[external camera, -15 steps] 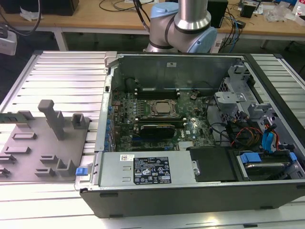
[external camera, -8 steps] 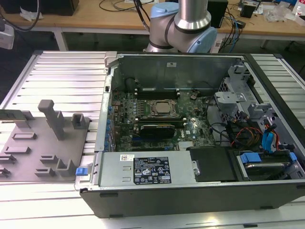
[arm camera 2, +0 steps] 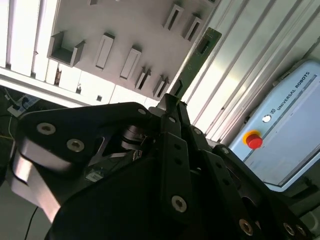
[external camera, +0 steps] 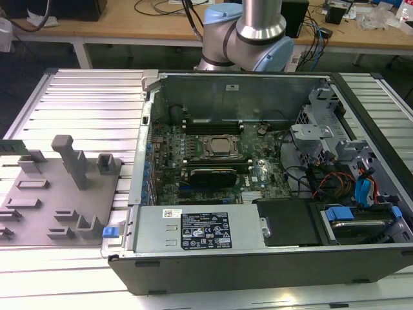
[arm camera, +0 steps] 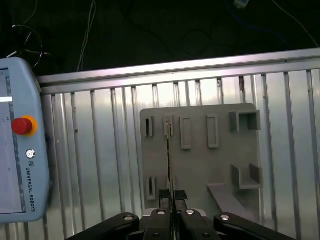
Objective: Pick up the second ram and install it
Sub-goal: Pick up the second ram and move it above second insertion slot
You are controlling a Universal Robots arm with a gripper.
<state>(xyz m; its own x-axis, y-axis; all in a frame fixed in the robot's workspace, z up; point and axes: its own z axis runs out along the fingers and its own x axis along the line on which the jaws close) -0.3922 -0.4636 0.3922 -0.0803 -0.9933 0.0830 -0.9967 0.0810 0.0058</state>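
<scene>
Operator, note the following. Your end effector (arm camera: pixel 170 194) is pinched on the second ram (arm camera: pixel 169 160), with one finger pad on each flat face, gripping it at its near end.

In the first wrist view the stick is seen edge-on as a thin line. Its long axis runs straight out from the fingertips, across the grey fixture plate (arm camera: pixel 210 165). The free end lines up with one slot in the plate's far row (contact with the plate cannot be determined).

The second wrist view shows the green face of the stick (arm camera 2: pixel 197 57), pointing away from the end effector (arm camera 2: pixel 172 100).

A pale blue pendant (arm camera: pixel 22 150) with a red button lies on the ribbed desk (arm camera: pixel 100 150) beside the plate. In the exterior view, the open computer case (external camera: pixel 232 97) stands at the plate's (external camera: pixel 58 200) right.
</scene>
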